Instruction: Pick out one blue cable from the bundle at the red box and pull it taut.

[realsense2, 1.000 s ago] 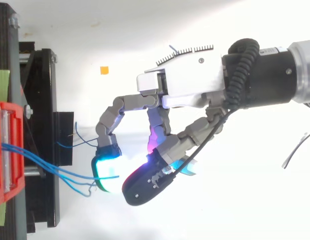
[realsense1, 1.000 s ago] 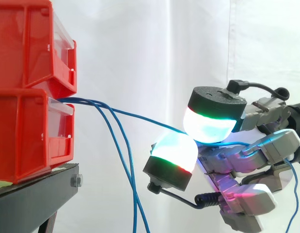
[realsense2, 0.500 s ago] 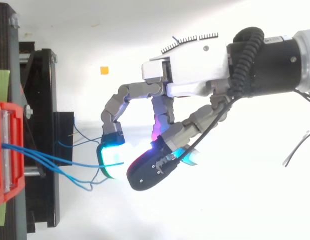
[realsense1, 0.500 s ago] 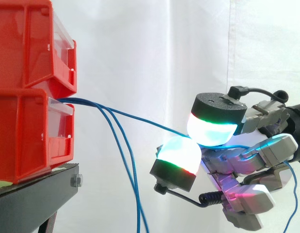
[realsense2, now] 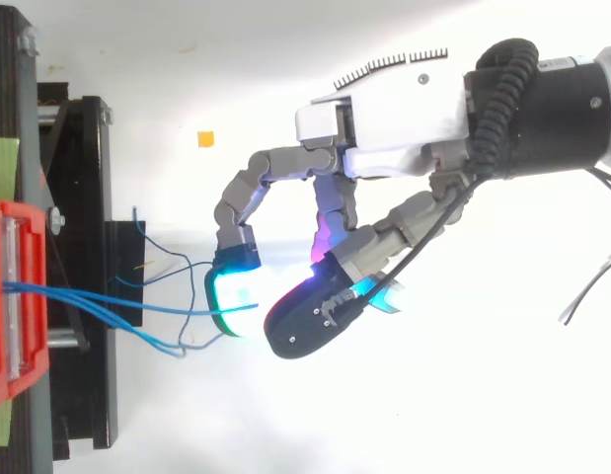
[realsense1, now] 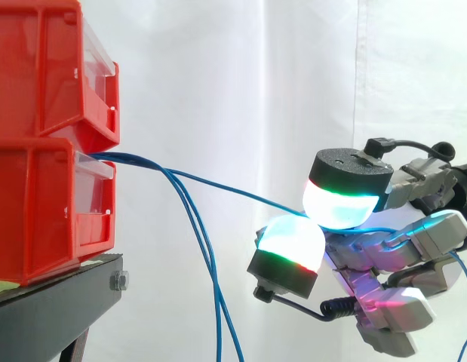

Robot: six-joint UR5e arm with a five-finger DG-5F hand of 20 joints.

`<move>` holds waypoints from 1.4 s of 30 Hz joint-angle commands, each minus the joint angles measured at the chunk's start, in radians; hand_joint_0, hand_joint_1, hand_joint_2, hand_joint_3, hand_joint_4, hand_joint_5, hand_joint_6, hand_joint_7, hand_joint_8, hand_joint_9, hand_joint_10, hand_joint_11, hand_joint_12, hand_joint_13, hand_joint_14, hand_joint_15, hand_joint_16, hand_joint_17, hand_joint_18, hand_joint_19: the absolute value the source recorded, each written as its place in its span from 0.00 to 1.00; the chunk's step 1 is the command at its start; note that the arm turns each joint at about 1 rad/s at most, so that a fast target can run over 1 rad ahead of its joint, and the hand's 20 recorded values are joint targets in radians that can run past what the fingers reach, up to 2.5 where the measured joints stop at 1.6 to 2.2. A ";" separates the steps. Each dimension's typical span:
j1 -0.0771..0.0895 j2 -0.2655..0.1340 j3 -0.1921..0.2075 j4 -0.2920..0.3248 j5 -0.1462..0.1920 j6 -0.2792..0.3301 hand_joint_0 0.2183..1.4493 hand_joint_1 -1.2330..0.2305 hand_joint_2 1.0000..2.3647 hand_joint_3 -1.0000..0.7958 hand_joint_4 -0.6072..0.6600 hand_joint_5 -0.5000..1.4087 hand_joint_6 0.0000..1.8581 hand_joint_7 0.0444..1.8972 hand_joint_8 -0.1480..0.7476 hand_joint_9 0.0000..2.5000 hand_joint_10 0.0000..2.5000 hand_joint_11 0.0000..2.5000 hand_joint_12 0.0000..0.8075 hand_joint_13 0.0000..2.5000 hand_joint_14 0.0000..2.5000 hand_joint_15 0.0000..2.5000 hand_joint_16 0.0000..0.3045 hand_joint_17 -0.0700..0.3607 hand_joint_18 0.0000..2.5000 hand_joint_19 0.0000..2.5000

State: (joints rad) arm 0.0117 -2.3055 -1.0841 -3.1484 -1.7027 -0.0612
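Observation:
Two red bins are stacked at the left, and a bundle of blue cables comes out of the lower red bin (realsense1: 44, 211). One blue cable (realsense1: 233, 190) runs rightward, sloping slightly down and nearly straight, to my hand (realsense1: 384, 249). Two glowing fingertips (realsense1: 342, 207) pinch it, one pad above and one pad below. In the top view the same cable (realsense2: 127, 299) leads from the bin (realsense2: 9, 296) to the hand (realsense2: 394, 118), which reaches in from the right. The other blue cables (realsense1: 207, 264) hang slack below the bin's front.
The bins sit on a black stand (realsense1: 59, 302) with a bolt at its edge. A white curtain fills the background. A small orange square (realsense2: 205, 138) lies on the white floor. Loose cable ends (realsense2: 147, 257) curl beside the stand.
My hand has moved right, away from the bins, keeping its pinch. The held cable now runs straighter, and the slack cables have shifted with it.

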 commanded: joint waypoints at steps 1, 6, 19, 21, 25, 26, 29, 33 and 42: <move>-0.001 0.000 0.000 0.001 0.005 0.000 0.27 0.24 0.14 0.51 0.32 0.26 0.48 0.49 0.49 0.68 0.01 0.33 0.49 0.50 0.01 0.24 0.21 0.50 0.43 0.23; -0.001 0.000 -0.022 0.004 0.006 0.001 0.27 0.24 0.15 0.51 0.32 0.26 0.48 0.50 0.49 0.68 0.01 0.33 0.49 0.50 0.01 0.24 0.21 0.50 0.43 0.23; -0.003 0.008 -0.109 0.113 0.008 0.006 0.27 0.24 0.15 0.51 0.32 0.26 0.48 0.50 0.49 0.68 0.01 0.33 0.50 0.50 0.01 0.24 0.21 0.50 0.43 0.23; -0.003 0.031 -0.109 0.113 0.012 0.004 0.26 0.24 0.16 0.51 0.32 0.26 0.48 0.50 0.49 0.68 0.01 0.33 0.49 0.50 0.01 0.24 0.21 0.50 0.43 0.23; -0.003 0.049 -0.109 0.103 0.017 0.006 0.26 0.24 0.16 0.51 0.32 0.26 0.48 0.50 0.50 0.68 0.01 0.33 0.49 0.50 0.01 0.24 0.21 0.50 0.43 0.23; -0.003 0.057 -0.109 0.094 0.020 0.006 0.26 0.24 0.16 0.51 0.32 0.26 0.48 0.50 0.49 0.68 0.01 0.33 0.49 0.50 0.01 0.24 0.21 0.50 0.43 0.23; -0.003 0.055 -0.109 0.087 0.034 0.006 0.26 0.24 0.16 0.51 0.32 0.26 0.48 0.50 0.49 0.68 0.01 0.33 0.50 0.50 0.01 0.24 0.21 0.50 0.43 0.23; 0.002 0.055 -0.109 0.090 0.049 0.001 0.26 0.24 0.16 0.50 0.32 0.26 0.48 0.50 0.49 0.68 0.01 0.33 0.50 0.50 0.01 0.24 0.22 0.50 0.43 0.23; 0.002 0.055 -0.109 0.162 0.043 0.001 0.26 0.24 0.16 0.51 0.32 0.26 0.48 0.49 0.50 0.68 0.01 0.33 0.50 0.51 0.01 0.24 0.21 0.50 0.43 0.23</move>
State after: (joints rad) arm 0.0139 -2.2502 -1.1934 -3.0256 -1.6584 -0.0598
